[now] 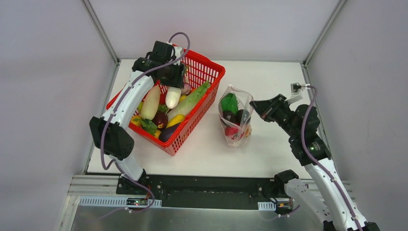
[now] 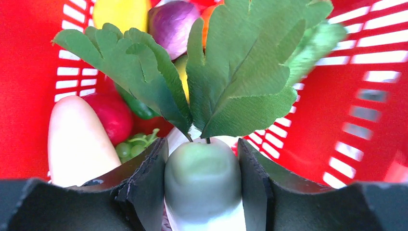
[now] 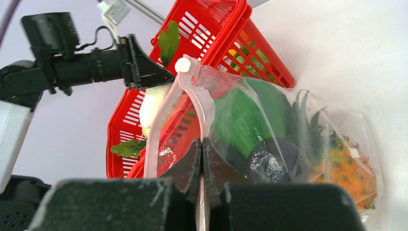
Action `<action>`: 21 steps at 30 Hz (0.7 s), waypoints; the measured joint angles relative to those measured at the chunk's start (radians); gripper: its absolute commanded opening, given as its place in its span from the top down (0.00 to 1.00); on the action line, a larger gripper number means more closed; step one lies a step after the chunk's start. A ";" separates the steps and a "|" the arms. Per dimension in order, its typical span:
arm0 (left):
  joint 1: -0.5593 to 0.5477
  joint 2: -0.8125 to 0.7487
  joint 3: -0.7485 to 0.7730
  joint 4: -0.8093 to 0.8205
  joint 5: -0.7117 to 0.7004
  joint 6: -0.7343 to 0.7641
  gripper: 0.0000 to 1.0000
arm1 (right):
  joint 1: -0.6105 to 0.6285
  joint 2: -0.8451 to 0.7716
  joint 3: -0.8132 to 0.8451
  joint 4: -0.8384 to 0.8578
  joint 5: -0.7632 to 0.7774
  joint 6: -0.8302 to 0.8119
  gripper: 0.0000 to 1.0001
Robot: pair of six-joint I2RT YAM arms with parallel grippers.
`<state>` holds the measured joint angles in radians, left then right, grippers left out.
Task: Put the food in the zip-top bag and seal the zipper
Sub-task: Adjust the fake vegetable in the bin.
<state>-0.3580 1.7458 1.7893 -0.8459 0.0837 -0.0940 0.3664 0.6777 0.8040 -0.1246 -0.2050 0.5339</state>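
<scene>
The zip-top bag (image 1: pixel 235 115) stands right of the basket with its mouth open. It holds a green leafy piece (image 3: pixel 240 113), a dark eggplant (image 3: pixel 272 159), an orange pineapple (image 3: pixel 346 173) and a red fruit (image 1: pixel 232 131). My right gripper (image 3: pixel 202 159) is shut on the bag's mouth edge, pinching the pink zipper (image 3: pixel 156 130). My left gripper (image 2: pixel 202 187) is down in the red basket (image 1: pixel 214 72), shut on a white radish (image 2: pixel 202 178) just below its green leaves (image 2: pixel 231 72). From above, that radish (image 1: pixel 172 97) hangs under the left gripper (image 1: pixel 169 81).
The basket also holds another white radish (image 1: pixel 150 102), an eggplant (image 1: pixel 169 132), a yellow piece (image 1: pixel 175 120), a long green vegetable (image 1: pixel 192 98), grapes (image 2: pixel 132 147) and a red fruit (image 2: pixel 113 115). White walls enclose the table on three sides.
</scene>
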 measured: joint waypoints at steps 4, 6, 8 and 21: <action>0.000 -0.106 -0.070 0.077 0.078 -0.043 0.71 | 0.000 -0.009 0.000 -0.002 0.002 -0.002 1.00; 0.000 -0.137 -0.124 0.126 0.105 -0.061 0.60 | 0.000 -0.009 0.000 -0.003 0.003 -0.003 1.00; 0.000 -0.147 -0.174 0.160 0.118 -0.078 0.54 | 0.000 -0.009 0.000 -0.005 0.003 -0.003 1.00; -0.018 0.103 -0.031 0.035 0.310 0.004 0.23 | 0.000 0.000 0.000 -0.004 0.006 -0.003 1.00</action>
<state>-0.3763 1.8492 1.7580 -0.8104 0.3939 -0.0898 0.3664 0.6773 0.8040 -0.1284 -0.1989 0.5304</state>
